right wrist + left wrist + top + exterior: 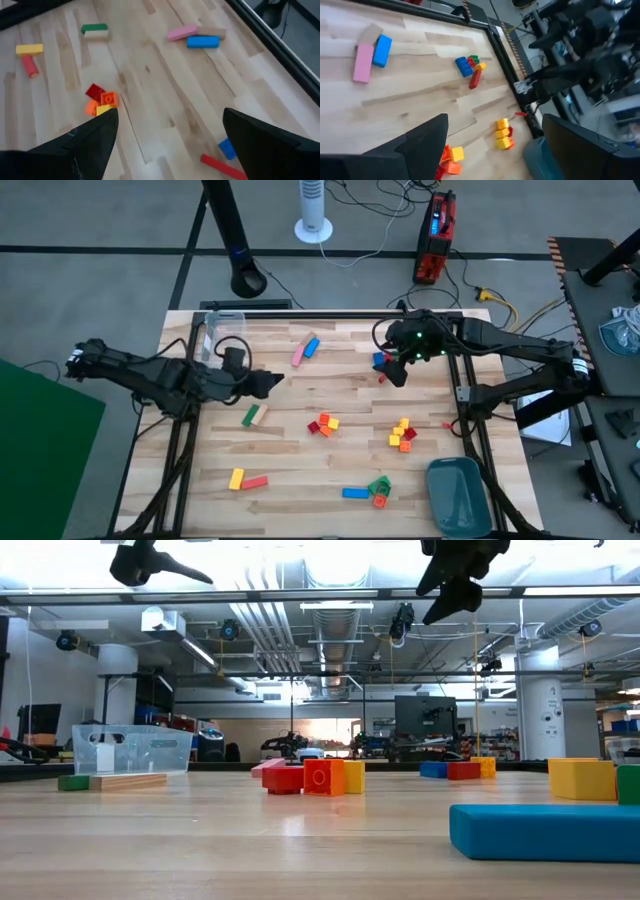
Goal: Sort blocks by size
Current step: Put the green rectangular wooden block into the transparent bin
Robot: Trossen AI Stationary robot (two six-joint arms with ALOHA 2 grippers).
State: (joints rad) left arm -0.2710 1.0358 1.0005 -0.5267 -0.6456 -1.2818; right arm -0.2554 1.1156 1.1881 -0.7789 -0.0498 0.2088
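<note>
1. While both arms hang above the desk (300,430), the left fingers (268,383) stand wide open over its left-middle part, holding nothing.
2. The right fingers (397,372) are also spread wide and empty, raised over the far right part of the desk, right above a blue and red block pair (380,361).
3. Blocks lie scattered: a pink bar (299,353) touching a blue bar (311,346) near the far edge; a green-and-tan piece (254,415) left of centre; a red-orange-yellow cluster (323,424) mid-desk; a yellow-orange-red cluster (402,434) toward the right edge.
4. Near the front edge sit a yellow block (236,478) beside a red bar (255,482), and a blue bar (355,493) next to a green-red-orange clump (380,489).
5. A clear box (222,330) stands at the far left corner, just behind the left arm.
6. A tray (457,497) rests at the front right corner, apart from the blocks.
7. Nothing lies between the left fingers and the desk surface below.
</note>
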